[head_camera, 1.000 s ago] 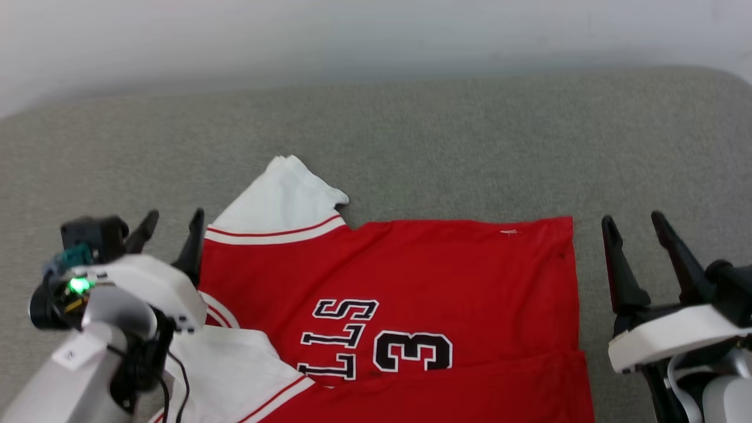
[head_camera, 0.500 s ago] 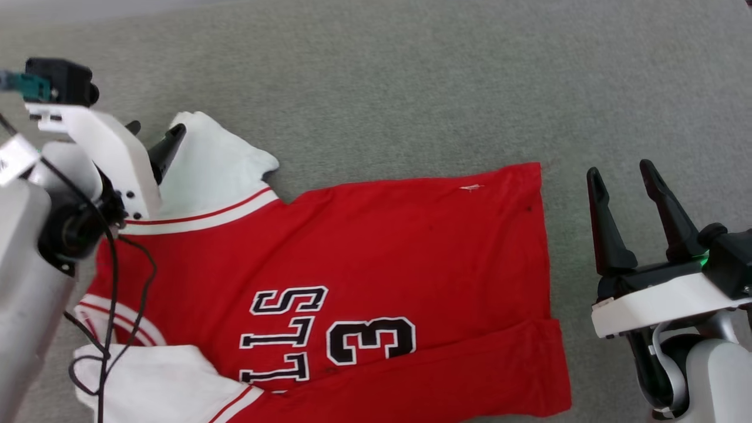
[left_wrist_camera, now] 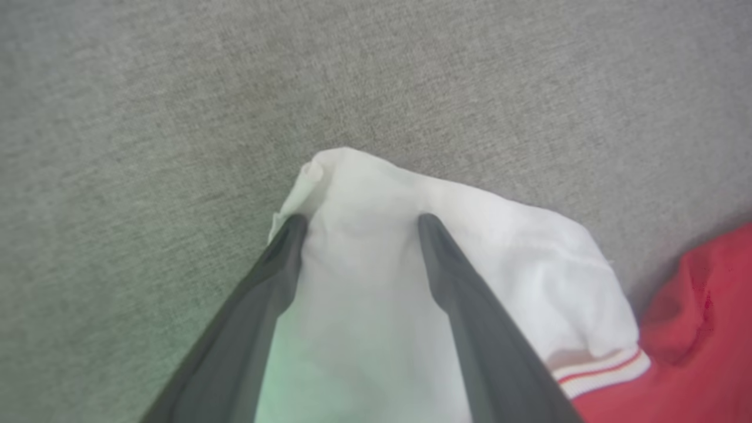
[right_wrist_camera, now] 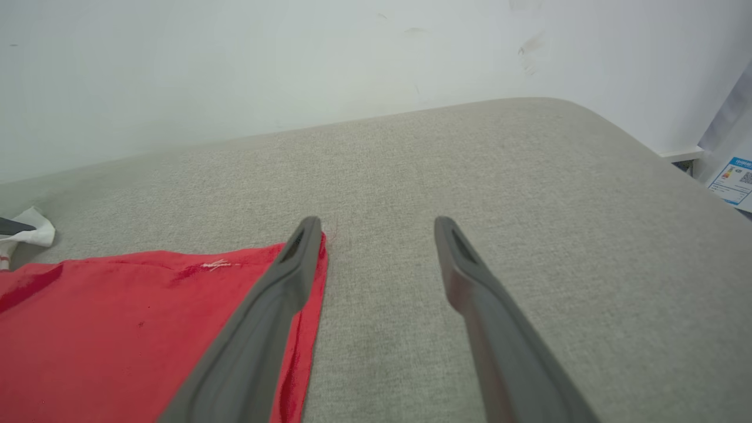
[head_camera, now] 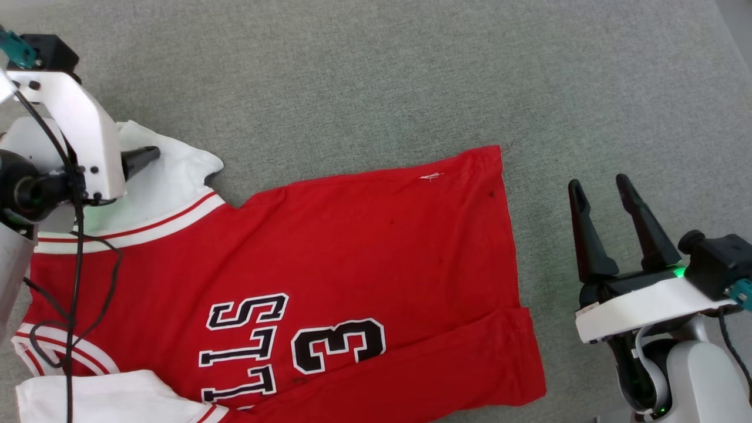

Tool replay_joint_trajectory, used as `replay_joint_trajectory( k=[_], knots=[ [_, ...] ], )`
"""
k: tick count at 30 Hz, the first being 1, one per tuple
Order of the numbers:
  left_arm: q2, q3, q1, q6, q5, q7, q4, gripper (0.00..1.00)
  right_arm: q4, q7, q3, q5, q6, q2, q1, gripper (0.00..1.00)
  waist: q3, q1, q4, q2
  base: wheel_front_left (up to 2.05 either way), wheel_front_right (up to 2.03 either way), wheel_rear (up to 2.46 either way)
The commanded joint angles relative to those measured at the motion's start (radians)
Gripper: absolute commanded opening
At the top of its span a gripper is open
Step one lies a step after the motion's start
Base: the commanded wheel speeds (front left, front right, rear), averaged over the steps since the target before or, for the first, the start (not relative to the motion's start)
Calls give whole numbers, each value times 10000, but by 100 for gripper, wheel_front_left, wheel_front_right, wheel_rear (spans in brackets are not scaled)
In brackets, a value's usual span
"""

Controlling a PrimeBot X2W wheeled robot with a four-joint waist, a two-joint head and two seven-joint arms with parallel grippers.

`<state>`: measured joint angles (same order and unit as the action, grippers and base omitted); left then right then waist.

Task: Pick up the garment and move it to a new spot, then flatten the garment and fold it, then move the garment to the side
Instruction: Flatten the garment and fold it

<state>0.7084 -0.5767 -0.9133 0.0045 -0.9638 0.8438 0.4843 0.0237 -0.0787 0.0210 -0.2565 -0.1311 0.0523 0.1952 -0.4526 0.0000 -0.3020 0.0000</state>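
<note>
The garment [head_camera: 352, 235], a red jersey with white sleeves and black-and-white letters and number, lies mostly flat on the grey padded surface [head_camera: 376, 76], its lower edge folded over. My left gripper [head_camera: 141, 158] hovers open over the far white sleeve [head_camera: 170, 170]. In the left wrist view its fingertips straddle that sleeve [left_wrist_camera: 364, 182], left gripper [left_wrist_camera: 358, 220] with nothing pinched. My right gripper [head_camera: 598, 183] stands open just right of the hem. In the right wrist view the right gripper [right_wrist_camera: 377, 223] has its left finger beside the garment's [right_wrist_camera: 117, 329] hem corner.
A dark cable [head_camera: 76, 247] from my left arm hangs over the garment's shoulder. A pale wall [right_wrist_camera: 294, 70] stands behind the surface, whose rounded corner [right_wrist_camera: 587, 117] lies to the right. Open grey surface stretches beyond and right of the garment.
The head camera has tilted down, shifting the whole picture. My left gripper has gone from beside the shoulder to over the white sleeve. The right gripper stays beside the hem.
</note>
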Motion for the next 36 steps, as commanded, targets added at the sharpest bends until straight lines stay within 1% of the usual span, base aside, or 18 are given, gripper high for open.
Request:
replay_joint_trajectory(
  k=[1, 4, 6, 7, 10, 13, 16, 21, 27, 30, 31, 32, 33, 36],
  knots=[
    [-343, -253, 602, 142, -283, 465, 371, 0, -119, 33, 67, -146, 9, -33, 148, 100, -44, 0, -24, 0, 0, 0, 0],
    [-551, -245, 600, 298, -305, 358, 354, 0, -376, 289, 131, -419, 9, -33, 281, 100, -65, 0, 33, 0, 0, 0, 0],
    [-642, -147, 559, 350, -350, 147, 394, 0, -627, 712, 232, -422, 9, -8, 449, 100, -41, 0, 89, 0, 0, 0, 0],
    [-658, -149, 514, 362, -304, 85, 408, 0, -765, 943, 296, -602, 9, 15, 585, 100, -13, 0, 121, 0, 0, 0, 0],
    [-691, -73, 276, 334, -190, -222, 339, 0, -1292, 1735, 423, -1043, 9, 364, 983, 100, 81, 0, 283, 0, 0, 0, 0],
    [-721, 0, -9, 236, -65, -578, 136, 0, -1762, 2844, 747, -1443, 9, 884, 1502, 100, 158, 0, 537, 0, 0, 0, 0],
    [-761, 27, -237, 143, 52, -880, -192, 0, -1965, 3796, 1038, -1904, 9, 1432, 1988, 100, 144, 0, 868, 0, 0, 0, 0],
    [-898, 1, -324, 34, 194, -1307, -803, 0, -2064, 5074, 1447, -2425, 9, 2111, 2917, 100, 8, 0, 1448, 0, 0, 0, 0],
    [-985, -9, -172, -58, 278, -1713, -1352, 0, -2655, 6662, 2089, -2916, 9, 2625, 3738, 100, -149, 0, 1953, 0, 0, 0, 0],
    [-991, -3, -86, -64, 307, -1889, -1548, 0, -3329, 7735, 2313, -3067, 9, 2681, 3789, 100, -199, 0, 2120, 0, 0, 0, 0],
    [-1000, 2, -57, -74, 314, -1952, -1595, 0, -3559, 8129, 2348, -3144, 9, 2656, 3743, 45, -202, 0, 2169, 0, 0, 0, 0],
    [-1009, 8, -20, -86, 315, -2001, -1653, 0, -3748, 8445, 2386, -3172, 9, 2638, 3703, 33, -201, 0, 2210, 0, 0, 0, 0],
    [-1008, 10, 20, -94, 319, -2066, -1693, 0, -3900, 8738, 2409, -3198, 9, 2620, 3658, 0, -195, 0, 2242, 0, 0, 0, 0],
    [-992, 0, 139, -94, 356, -2220, -1765, 0, -4059, 9239, 2456, -3223, 7, 2549, 3598, 0, -99, 0, 2307, 0, 0, 0, 0]
  ],
)
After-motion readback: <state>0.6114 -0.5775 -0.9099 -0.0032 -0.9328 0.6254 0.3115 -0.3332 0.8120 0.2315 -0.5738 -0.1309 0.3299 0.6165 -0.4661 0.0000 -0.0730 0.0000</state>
